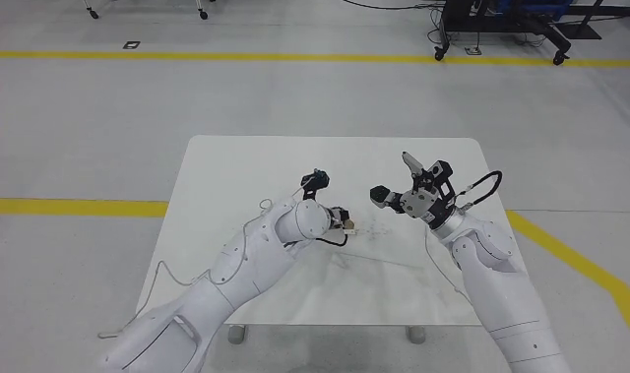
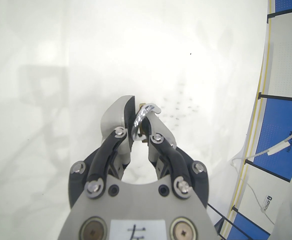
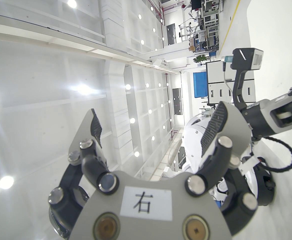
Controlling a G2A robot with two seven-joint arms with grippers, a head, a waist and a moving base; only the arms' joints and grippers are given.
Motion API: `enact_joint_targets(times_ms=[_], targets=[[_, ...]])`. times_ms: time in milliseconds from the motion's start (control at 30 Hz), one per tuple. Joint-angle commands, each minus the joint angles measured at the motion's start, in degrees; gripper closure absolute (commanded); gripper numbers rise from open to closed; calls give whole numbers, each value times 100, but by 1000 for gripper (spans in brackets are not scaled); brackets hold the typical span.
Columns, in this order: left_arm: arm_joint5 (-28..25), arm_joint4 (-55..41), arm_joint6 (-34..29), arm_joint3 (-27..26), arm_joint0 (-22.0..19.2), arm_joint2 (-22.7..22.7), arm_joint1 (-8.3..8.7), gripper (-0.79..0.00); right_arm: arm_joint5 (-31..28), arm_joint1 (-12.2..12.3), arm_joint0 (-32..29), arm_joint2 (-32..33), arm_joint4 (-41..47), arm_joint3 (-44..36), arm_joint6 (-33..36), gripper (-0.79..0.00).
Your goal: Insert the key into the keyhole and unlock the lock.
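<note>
My left gripper (image 2: 139, 111) is shut on a small padlock (image 2: 141, 125) just above the white table (image 1: 246, 176). The brass body sits between the pads. The silver shackle (image 2: 142, 116) curves up out of the jaws, and its hooked end stands free of the body. In the top view the left gripper (image 1: 346, 222) is near the table's middle with the padlock (image 1: 352, 231) at its tip. My right gripper (image 1: 396, 178) hangs open and holds nothing, raised a short way to the right of the left one. Its fingers (image 3: 96, 126) are spread wide, facing sideways toward the left arm.
A thin white cable (image 1: 266, 204) trails from the left arm across the table. The table edge (image 2: 261, 81) runs well away from the left gripper, with blue and white panels (image 2: 281, 131) beyond it. The left arm's wrist camera (image 3: 247, 59) is close to the right gripper.
</note>
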Motion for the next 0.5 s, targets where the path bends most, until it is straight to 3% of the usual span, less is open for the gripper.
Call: enact_joint_targets(times_ms=[0, 133, 233, 333, 467], targets=[[63, 4, -258, -81, -5, -98, 44, -785, 0, 0, 0, 0, 0, 0, 0, -785], [451, 195, -804, -400, -5, -367, 203, -785, 0, 0, 0, 0, 0, 0, 0, -785], [663, 437, -855, -1001, 155, -724, 378, -785, 0, 0, 0, 0, 0, 0, 0, -785], [575, 785, -600, -1869, 523, -1192, 584, -785, 0, 0, 0, 0, 0, 0, 0, -785], [37, 1469, 94, -3061, 1234, -1845, 845, -785, 0, 0, 0, 0, 0, 0, 0, -785]])
